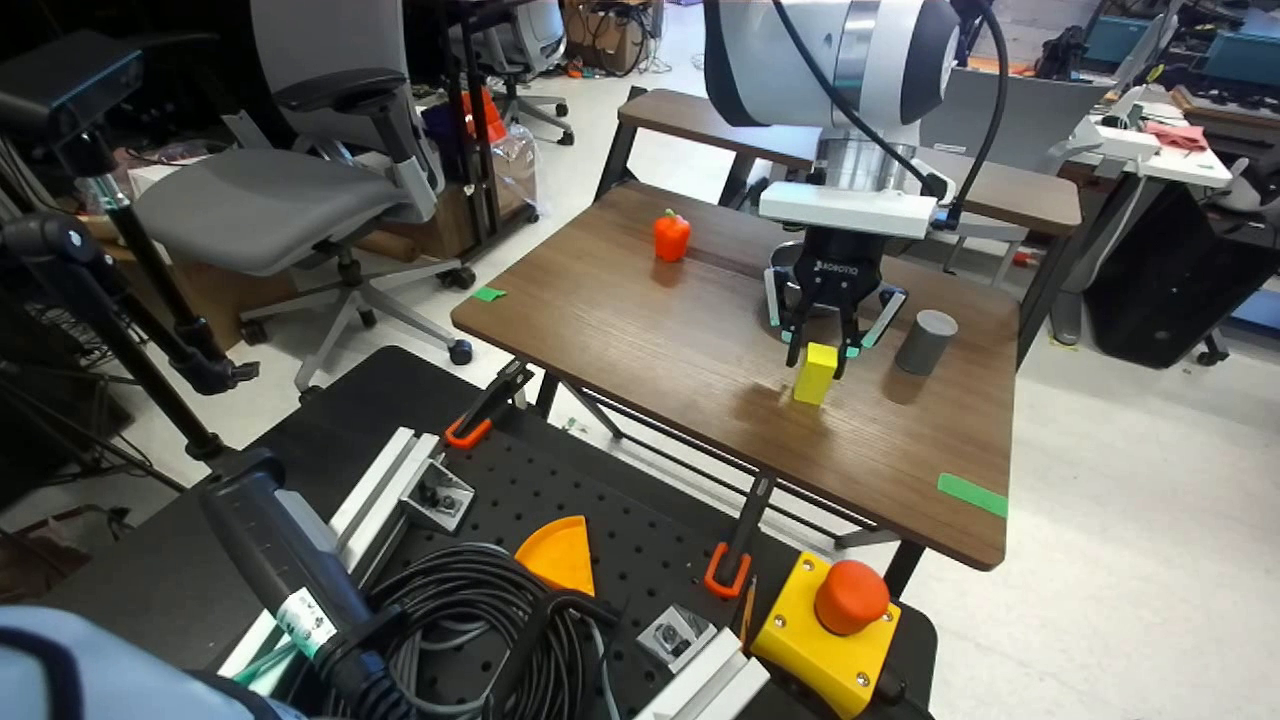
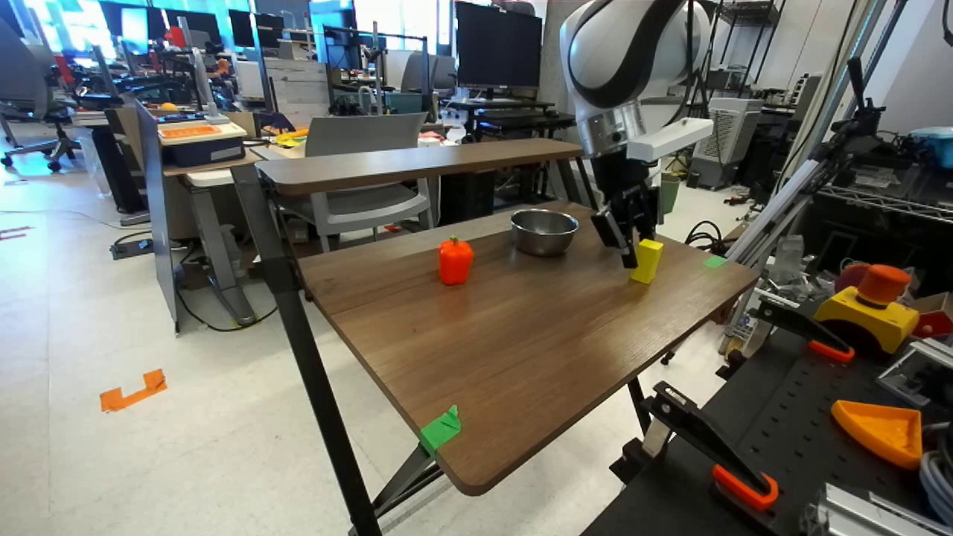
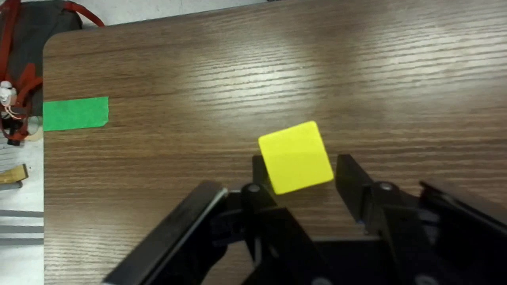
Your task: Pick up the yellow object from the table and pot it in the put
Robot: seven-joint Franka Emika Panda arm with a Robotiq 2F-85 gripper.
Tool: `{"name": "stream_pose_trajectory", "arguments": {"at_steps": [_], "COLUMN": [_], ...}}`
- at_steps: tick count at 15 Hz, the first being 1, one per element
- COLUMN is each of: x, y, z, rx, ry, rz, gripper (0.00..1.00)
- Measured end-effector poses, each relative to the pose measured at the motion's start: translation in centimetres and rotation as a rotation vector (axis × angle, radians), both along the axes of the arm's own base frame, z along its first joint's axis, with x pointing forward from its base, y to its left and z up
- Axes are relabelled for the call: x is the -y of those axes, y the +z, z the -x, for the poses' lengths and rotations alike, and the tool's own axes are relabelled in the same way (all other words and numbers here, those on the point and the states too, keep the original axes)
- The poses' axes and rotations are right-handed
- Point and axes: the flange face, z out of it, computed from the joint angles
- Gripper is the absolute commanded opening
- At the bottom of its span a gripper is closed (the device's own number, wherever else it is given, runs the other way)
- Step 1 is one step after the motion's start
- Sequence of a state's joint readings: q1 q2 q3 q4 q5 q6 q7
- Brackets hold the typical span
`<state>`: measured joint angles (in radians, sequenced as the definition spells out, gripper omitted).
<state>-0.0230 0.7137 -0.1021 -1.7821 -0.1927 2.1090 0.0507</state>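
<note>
The yellow block [image 1: 816, 374] stands upright on the brown table [image 1: 620, 320], and it also shows in an exterior view [image 2: 646, 261]. In the wrist view its square top [image 3: 296, 157] is turned at an angle between the fingers. My gripper [image 1: 818, 362] points down with its fingertips on either side of the block's upper part. In the wrist view the gripper [image 3: 301, 166] is open. The block overlaps the left finger, and a narrow gap shows at the right finger. The silver bowl [image 2: 543, 233] sits farther back, and is partly hidden behind the gripper in an exterior view [image 1: 789, 258].
A dark grey cup [image 1: 926, 342] stands close beside the gripper. An orange-red pepper [image 1: 671, 237] stands farther along the table. A raised shelf [image 2: 417, 165] runs along the back edge. Green tape [image 1: 972, 494] marks the edge. A yellow-and-red button box [image 1: 830, 630] sits on the black bench.
</note>
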Motion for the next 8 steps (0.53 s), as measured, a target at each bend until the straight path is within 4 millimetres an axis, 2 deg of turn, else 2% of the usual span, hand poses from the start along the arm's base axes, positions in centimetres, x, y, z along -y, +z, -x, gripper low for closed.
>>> {"name": "stream_pose_trajectory", "arguments": {"at_steps": [1, 2, 8], "x": [0.2, 0.5, 2.0], "y": [0.5, 1.0, 5.9], "z": [-0.4, -0.8, -3.4], "rx": [0.009, 0.022, 0.096], "ry": [-0.006, -0.015, -0.088], "rz": [0.0, -0.002, -0.066], "gripper": [0.12, 0.09, 0.09]}}
